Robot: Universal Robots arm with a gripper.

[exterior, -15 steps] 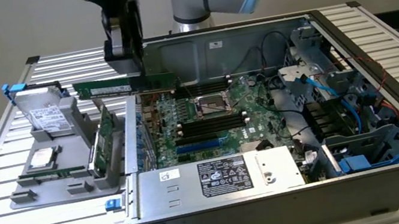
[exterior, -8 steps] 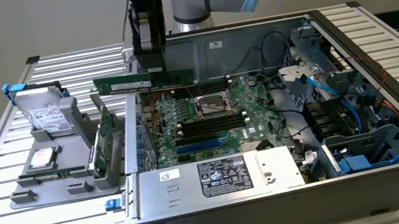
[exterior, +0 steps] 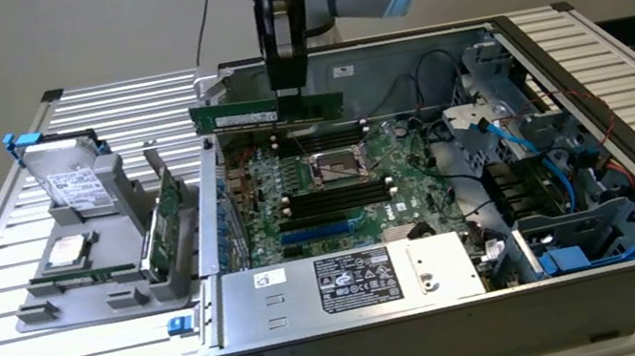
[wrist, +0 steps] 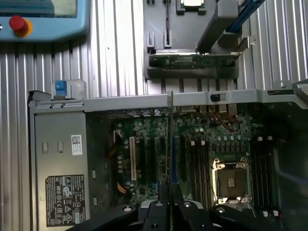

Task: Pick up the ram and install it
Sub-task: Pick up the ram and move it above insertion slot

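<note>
The ram (exterior: 268,112) hangs level above the open computer case (exterior: 447,335), over the far part of the motherboard (exterior: 407,155). The jaws are clenched on its top edge, nearly closed, and cover part of its middle. In the wrist view it shows edge-on as a thin line, its chips impossible to make out.
</note>
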